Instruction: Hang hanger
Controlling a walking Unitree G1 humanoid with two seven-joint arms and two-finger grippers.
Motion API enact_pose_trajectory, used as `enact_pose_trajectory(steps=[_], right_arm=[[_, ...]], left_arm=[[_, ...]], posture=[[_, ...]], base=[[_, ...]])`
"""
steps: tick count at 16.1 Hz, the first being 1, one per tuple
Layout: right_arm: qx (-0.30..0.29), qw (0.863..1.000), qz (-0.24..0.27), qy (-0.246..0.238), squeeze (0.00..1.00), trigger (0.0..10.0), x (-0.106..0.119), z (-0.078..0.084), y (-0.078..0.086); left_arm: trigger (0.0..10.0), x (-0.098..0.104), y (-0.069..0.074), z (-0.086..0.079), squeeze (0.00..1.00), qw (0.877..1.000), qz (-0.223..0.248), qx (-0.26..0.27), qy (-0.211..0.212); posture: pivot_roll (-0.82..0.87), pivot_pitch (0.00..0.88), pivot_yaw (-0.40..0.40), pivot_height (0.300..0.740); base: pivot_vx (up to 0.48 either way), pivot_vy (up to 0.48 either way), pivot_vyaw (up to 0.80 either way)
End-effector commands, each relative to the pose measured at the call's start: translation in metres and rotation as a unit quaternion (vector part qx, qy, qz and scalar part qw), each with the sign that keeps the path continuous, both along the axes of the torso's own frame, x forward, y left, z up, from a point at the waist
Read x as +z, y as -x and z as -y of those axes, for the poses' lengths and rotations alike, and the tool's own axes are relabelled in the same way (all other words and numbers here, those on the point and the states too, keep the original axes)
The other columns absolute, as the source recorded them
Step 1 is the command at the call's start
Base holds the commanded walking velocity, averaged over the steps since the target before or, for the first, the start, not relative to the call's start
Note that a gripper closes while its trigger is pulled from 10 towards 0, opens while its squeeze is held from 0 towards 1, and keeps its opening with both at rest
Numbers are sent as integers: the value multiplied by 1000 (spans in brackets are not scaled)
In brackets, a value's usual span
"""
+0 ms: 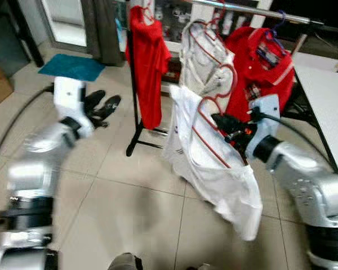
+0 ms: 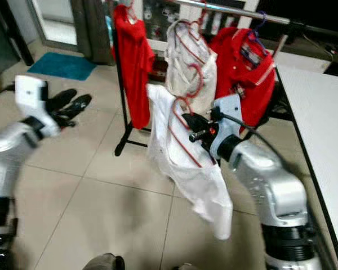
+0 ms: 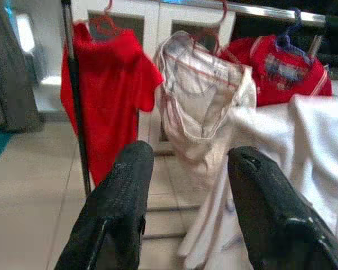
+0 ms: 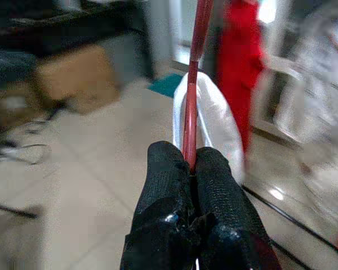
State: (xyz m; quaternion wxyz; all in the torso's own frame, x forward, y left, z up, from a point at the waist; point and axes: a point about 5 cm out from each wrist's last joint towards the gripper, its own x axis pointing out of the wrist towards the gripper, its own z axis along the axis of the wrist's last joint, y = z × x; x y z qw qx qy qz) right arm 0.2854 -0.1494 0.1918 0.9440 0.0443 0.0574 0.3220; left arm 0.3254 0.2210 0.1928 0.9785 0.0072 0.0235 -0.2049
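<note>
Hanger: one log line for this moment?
right gripper shut on red hanger with white shirt | left gripper open, free | rail not reached

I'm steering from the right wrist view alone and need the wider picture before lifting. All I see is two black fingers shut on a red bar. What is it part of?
Observer: The right end effector grips a red hanger carrying a white shirt that droops toward the floor.
Operator: Where is the rail?
Observer: The metal rail runs above and beyond the hanger, already holding a red shirt, a white garment and a red polo.
Operator: And my other arm?
Observer: The left end effector is raised off to the left, open and holding nothing.
</note>
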Motion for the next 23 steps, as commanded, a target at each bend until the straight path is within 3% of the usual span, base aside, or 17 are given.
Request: enact_pose_trajectory(steps=[1,2,4,6,9,11,15,16,17,18,23], right_arm=[[36,999,35,-18,0,10000,18,1,5],[58,997,44,-25,0,10000,22,0,8],[102,993,53,-31,0,10000,28,-3,15],[139,988,55,-24,0,10000,31,-6,23],[161,985,60,-23,0,10000,35,-5,30],[179,982,61,-25,0,10000,37,-6,34],[195,978,63,-30,0,10000,39,-9,38],[203,976,65,-35,0,10000,41,-10,40],[207,975,65,-37,0,10000,41,-10,41],[213,974,64,-37,0,10000,41,-10,42],[217,974,61,-36,0,10000,40,-11,44]], left_arm=[[10000,0,-3,1,1000,1000,-13,-13,2],[10000,2,-5,-1,0,1000,-16,-7,15],[10000,6,-3,9,0,992,-24,-73,101],[10000,11,8,10,0,967,-30,-172,184],[10000,19,13,-10,0,950,-28,-211,227],[10000,19,13,-16,0,952,-31,-207,225],[10000,19,10,-20,0,945,-33,-197,259],[6000,12,7,-17,0,940,-42,-190,280],[4549,9,5,-16,0,939,-48,-182,289],[0,6,2,-13,0,938,-54,-180,292],[0,6,1,-8,0,934,-50,-186,302]], posture=[[37,21,-65,740],[38,20,-65,740],[37,21,-64,740],[34,25,-58,740],[36,29,-56,740],[36,29,-56,740],[39,36,-46,740],[38,38,-45,740],[38,38,-45,740],[38,38,-45,740],[30,40,-44,740]], base=[[0,0,0],[0,0,0],[0,0,0],[0,0,0],[0,0,0],[0,0,0],[0,0,0],[0,0,0],[0,0,0],[0,0,0],[0,0,0]])
